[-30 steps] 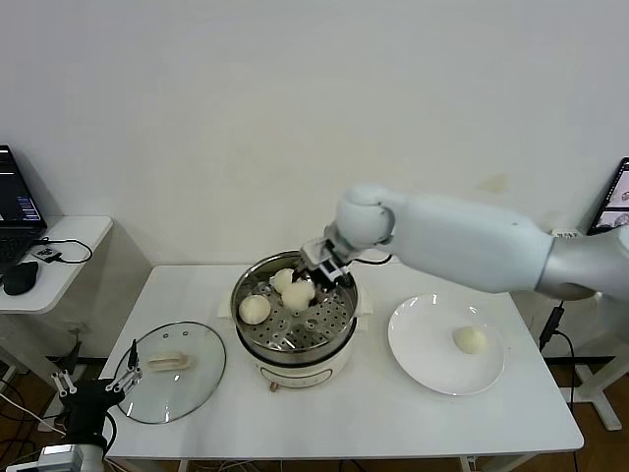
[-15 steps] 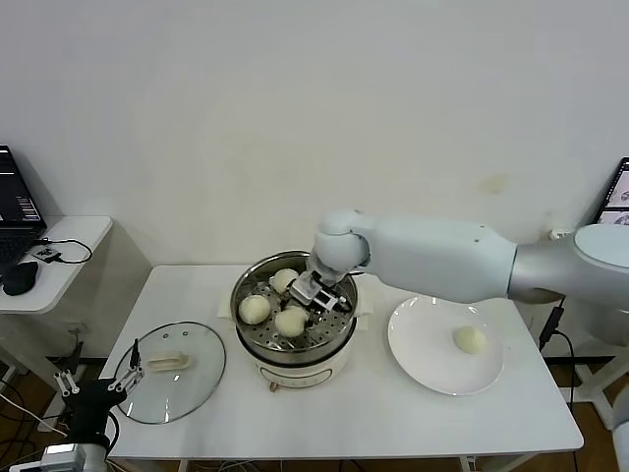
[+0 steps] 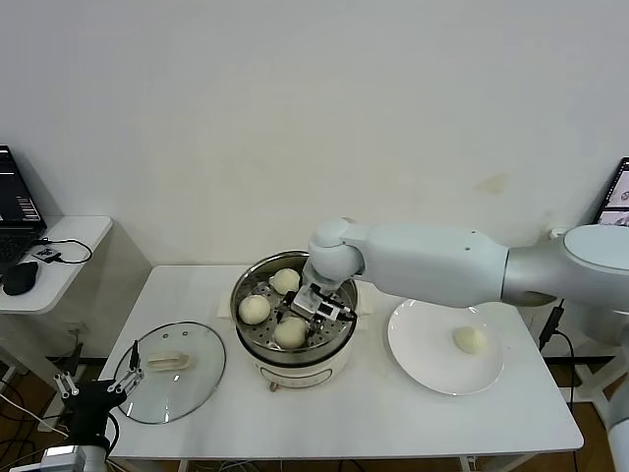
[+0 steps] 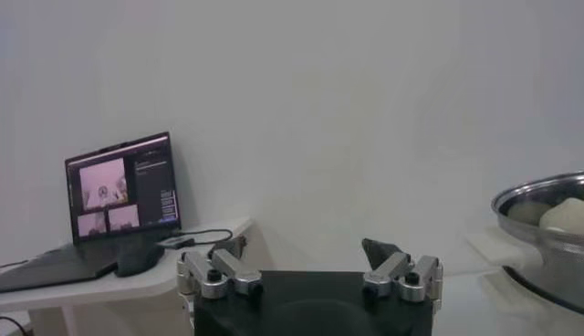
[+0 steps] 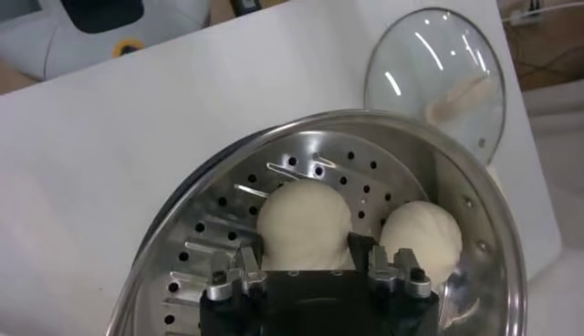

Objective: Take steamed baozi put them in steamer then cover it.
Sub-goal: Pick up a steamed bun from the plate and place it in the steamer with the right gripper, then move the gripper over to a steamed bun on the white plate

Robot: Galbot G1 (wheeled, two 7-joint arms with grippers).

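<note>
The round shiny stainless-steel steamer (image 3: 292, 320), with its perforated metal tray on a cream-white base, is shown at the centre of the white worktop (image 3: 344, 413). Three small round cream-white steamed baozi are seen on the tray: one at 12 o'clock (image 3: 285, 280), one at 9 o'clock (image 3: 255, 309) and one at 6 o'clock (image 3: 290, 332). The right gripper (image 3: 313, 307) is lowered inside the steamer, directly over the 6 o'clock bun; in the right wrist view its fingers (image 5: 239, 270) are seen set apart on either side of that bun (image 5: 304, 224), just beside it, though contact cannot be judged. A fourth bun (image 3: 471, 339) lies on the flat white round plate (image 3: 423, 356), at 3 o'clock from the steamer. The round clear glass cover (image 3: 172, 372), with metal rim and cream-white bar handle, lies flat on the worktop at 8 o'clock from the steamer. The left gripper (image 3: 94, 387) is parked at the worktop's near left corner, beside the cover, its jaws spread wide and holding nothing.
</note>
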